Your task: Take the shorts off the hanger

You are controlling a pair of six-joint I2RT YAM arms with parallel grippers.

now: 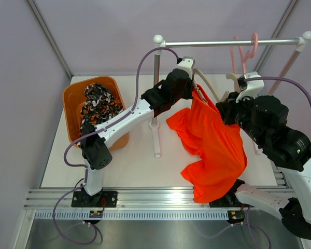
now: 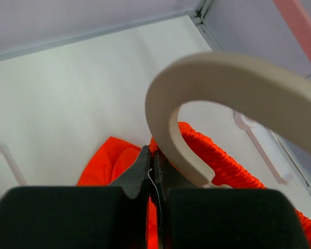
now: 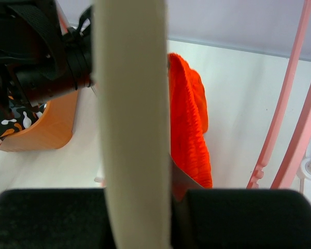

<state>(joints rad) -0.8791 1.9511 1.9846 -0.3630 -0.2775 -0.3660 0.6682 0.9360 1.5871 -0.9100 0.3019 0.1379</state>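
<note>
Grips a fold of the orange shorts (image 2: 217, 155) with the left pincer (image 2: 151, 171), fingers pressed together and a thin white thread caught between them. Clamps the cream hanger (image 3: 135, 119) with the right pincer (image 3: 145, 192), the bar running straight up through the closed fingers.

Just beyond the left pincer's tips, the hanger's curved end, with the gathered orange waistband looped around it and touching it. From both pincers downward, the rest of the orange cloth, hanging in folds to the near edge of the surface (image 1: 140, 166), by the right arm's base.

In the way:
- Directly beside the left pincer, on its left – the white rack post (image 1: 156, 104), upright, its foot on the surface.
- Above both pincers – the metal rail (image 1: 228, 42), running across.
- To the right of the right pincer, near it – the pink hangers (image 3: 290, 104), hooked on that rail.
- Well to the left of the left pincer – the orange bin (image 1: 72, 104), holding the patterned shorts (image 1: 98, 104) in a heap, with the left arm's upper link passing over its corner.

Little room between the two pincers – only the hanger and the bunched waistband there. Bare white surface below and left of the left pincer, between the bin and the hanging cloth, up to the aluminium rails at the near edge. Lilac walls close behind the rail and along both sides.
</note>
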